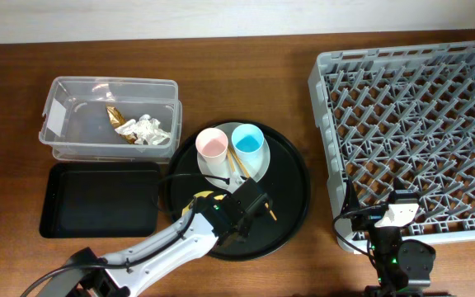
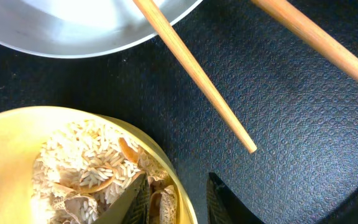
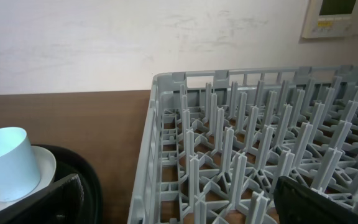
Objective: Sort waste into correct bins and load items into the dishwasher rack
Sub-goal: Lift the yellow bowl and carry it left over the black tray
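Brown wood-grain tabletop (image 1: pixel 246 66) runs back to a white wall (image 3: pixel 104 37), where a pale control panel (image 3: pixel 340 15) bears print too small to read. The clear tub (image 1: pixel 56 91) carries a white label (image 1: pixel 54 122), seemingly blank. On the round black tray (image 1: pixel 291 198), the left tool (image 2: pixel 177 180) sits spread astride the rim of the yellow bowl (image 2: pixel 17 143), which holds rice (image 2: pixel 86 155). The right tool (image 3: pixel 179 205) gapes wide by the grey dish rack (image 1: pixel 419 124).

Brown wooden table (image 1: pixel 246 82), scuffed off-white wall (image 3: pixel 104 43) behind, pale control panel (image 3: pixel 339 17) mounted upper right
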`<action>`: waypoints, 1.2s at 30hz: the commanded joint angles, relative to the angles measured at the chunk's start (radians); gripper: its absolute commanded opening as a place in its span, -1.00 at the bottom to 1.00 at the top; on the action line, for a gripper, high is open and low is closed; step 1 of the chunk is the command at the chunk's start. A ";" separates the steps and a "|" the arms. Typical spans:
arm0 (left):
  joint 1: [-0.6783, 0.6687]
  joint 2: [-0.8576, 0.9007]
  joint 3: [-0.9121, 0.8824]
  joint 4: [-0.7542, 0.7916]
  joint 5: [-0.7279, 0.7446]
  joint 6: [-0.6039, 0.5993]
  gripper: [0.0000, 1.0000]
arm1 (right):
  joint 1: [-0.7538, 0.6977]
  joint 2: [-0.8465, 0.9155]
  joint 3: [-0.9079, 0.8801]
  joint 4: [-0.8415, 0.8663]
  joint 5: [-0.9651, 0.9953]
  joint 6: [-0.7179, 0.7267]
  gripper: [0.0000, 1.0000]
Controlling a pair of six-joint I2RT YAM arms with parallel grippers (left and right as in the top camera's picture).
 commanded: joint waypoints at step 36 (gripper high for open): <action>0.336 -0.301 0.188 -0.280 0.108 0.057 -1.00 | 0.006 -0.005 -0.005 -0.004 0.005 0.000 0.97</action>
